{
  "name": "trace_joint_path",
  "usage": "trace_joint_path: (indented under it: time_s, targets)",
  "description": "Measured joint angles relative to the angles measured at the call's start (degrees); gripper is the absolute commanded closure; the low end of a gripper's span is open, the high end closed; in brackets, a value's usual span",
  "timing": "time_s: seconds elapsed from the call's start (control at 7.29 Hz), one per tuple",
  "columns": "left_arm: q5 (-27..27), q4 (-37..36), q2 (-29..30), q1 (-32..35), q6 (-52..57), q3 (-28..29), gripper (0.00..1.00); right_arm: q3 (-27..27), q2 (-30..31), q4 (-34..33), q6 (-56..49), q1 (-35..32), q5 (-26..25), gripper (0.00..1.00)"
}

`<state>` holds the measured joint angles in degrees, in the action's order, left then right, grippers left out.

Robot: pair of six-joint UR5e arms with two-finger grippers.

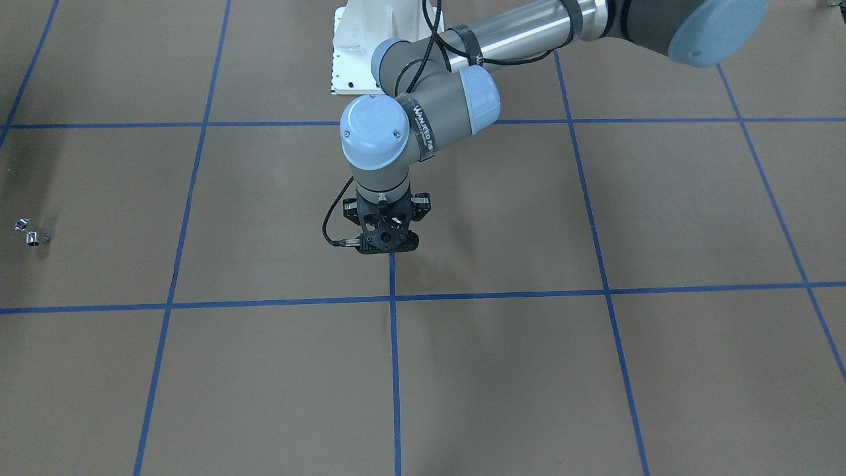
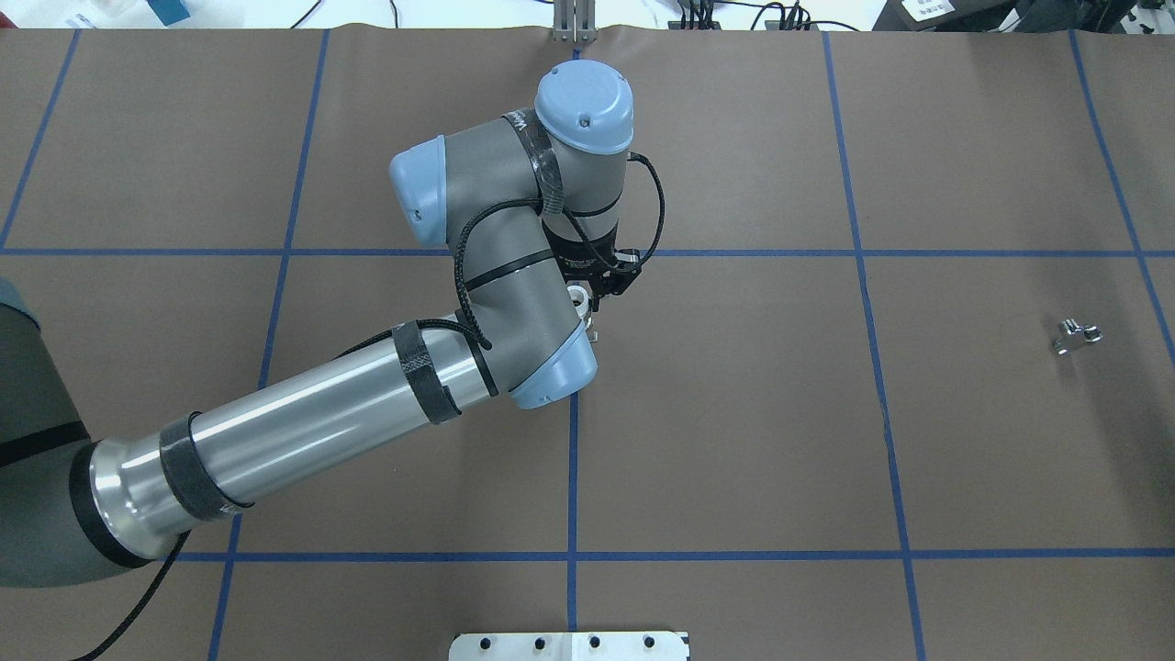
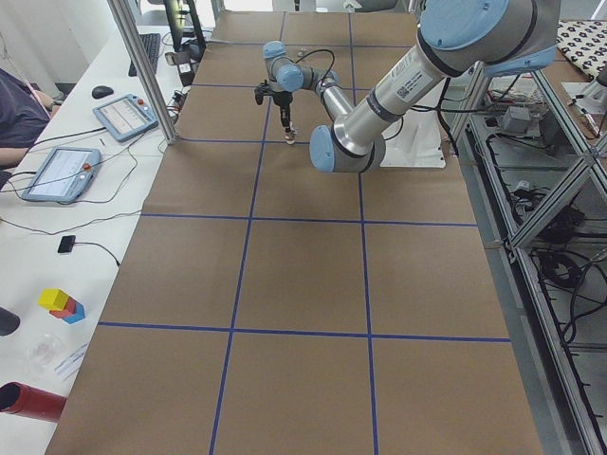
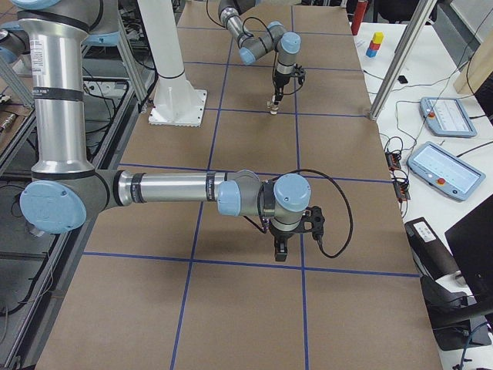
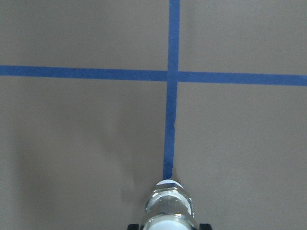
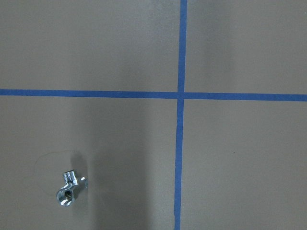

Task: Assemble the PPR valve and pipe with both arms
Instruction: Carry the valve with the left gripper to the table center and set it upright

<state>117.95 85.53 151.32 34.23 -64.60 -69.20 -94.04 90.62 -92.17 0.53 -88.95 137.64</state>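
— Where is the PPR valve (image 5: 168, 205)?
— Pinched in the left claw (image 4: 274, 96); it stands out below the fingers, one white end pointing down over a blue tape line (image 5: 169, 139); whether it touches the table (image 2: 734, 413) I cannot tell.
— And the pipe (image 2: 1076, 336)?
— Lying alone on the brown table, well apart from the left claw, off toward the robot's right; the right claw (image 4: 281, 248) hangs above the table near it.
— Is that right claw spread or pressed together?
— I cannot tell; only the side view shows it.
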Motion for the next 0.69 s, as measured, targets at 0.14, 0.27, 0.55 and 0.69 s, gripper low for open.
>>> trace_joint_path:
  time_s: [0.14,0.27,0.55,0.69]
  targets:
    - [0.00,0.10,-0.03,-0.03,0.02,0.03,0.11,0.00,0.00,-0.02,0.00,0.00,0.00,0.01]
    - [-0.25,0.14,-0.08,-0.06,0.06,-0.07,0.02,0.02,-0.02,-0.02,0.00,0.00,0.00,0.01]
    - [-1.83,0.10,-0.13,-0.47,-0.06,-0.27,0.01,0.07,-0.03,-0.02,0.00,0.00,0.06,0.01]
    - [-2.23,0.08,-0.14,-0.63,-0.18,-0.32,0.01,0.07,-0.01,-0.02,0.00,0.00,0.09,0.01]
